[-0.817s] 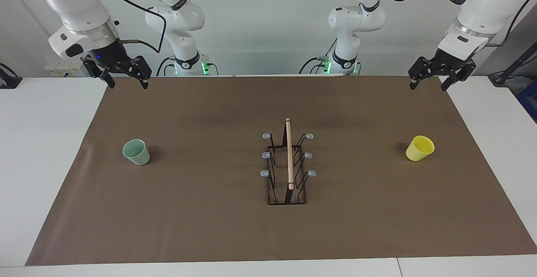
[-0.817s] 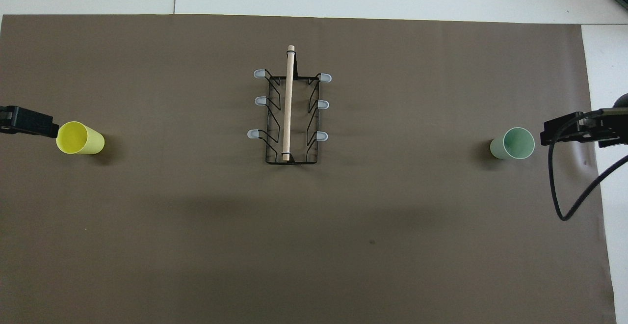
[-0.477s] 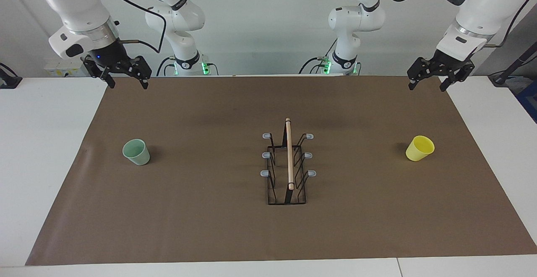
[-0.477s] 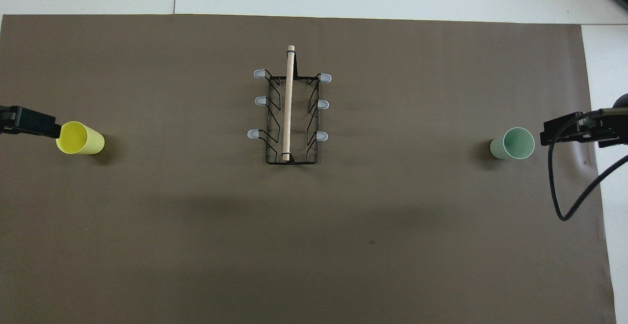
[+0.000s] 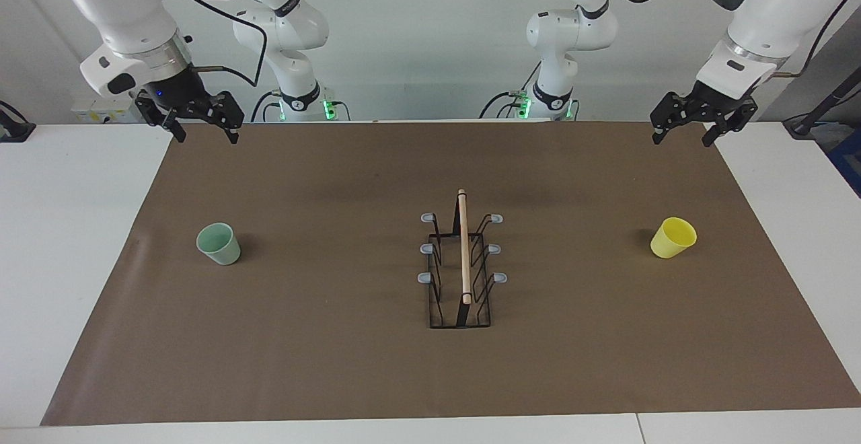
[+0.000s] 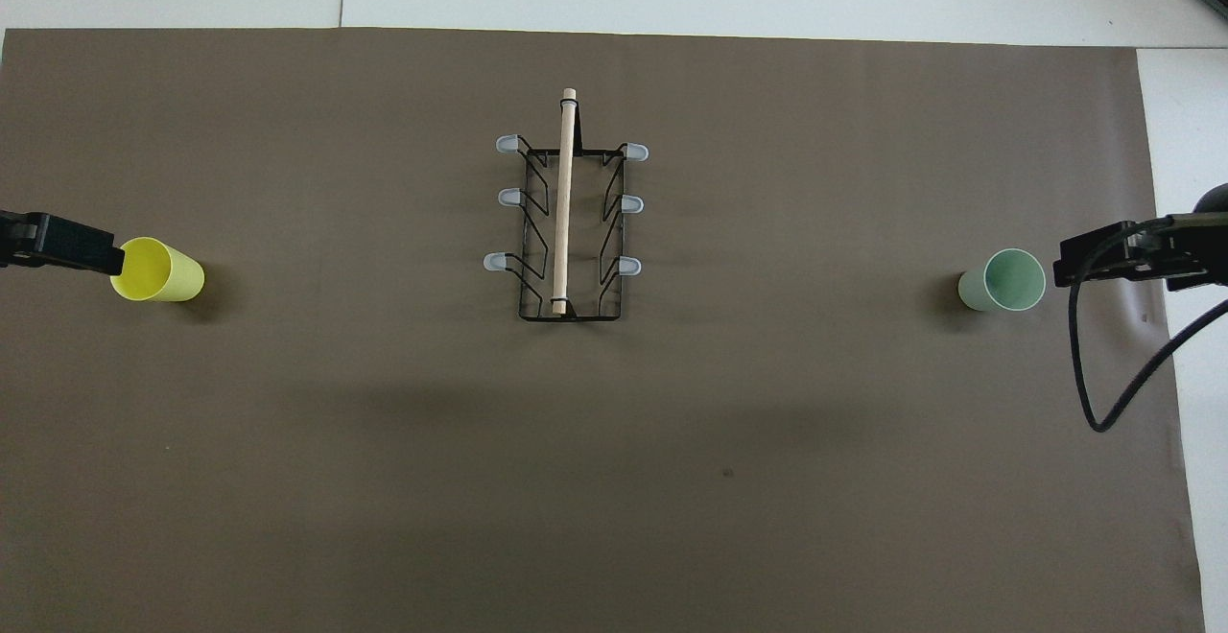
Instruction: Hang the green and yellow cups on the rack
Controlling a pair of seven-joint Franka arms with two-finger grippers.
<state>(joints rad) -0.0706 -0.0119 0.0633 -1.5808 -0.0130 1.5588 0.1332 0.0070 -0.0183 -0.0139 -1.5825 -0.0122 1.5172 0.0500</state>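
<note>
Left tool spread, raised over mat edge

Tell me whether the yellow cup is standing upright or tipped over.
Upright. The yellow cup stands on its base on the brown mat, open mouth up, and both views show its inside.

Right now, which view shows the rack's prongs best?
The overhead view: all six grey tips of the rack spread clear of the wooden rod. The facing view shows the rack foreshortened, though its six tips remain visible.

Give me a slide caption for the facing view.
Two open grippers, left and right, above upright mint-green and yellow plastic cups flanking empty black wire rack.
</note>
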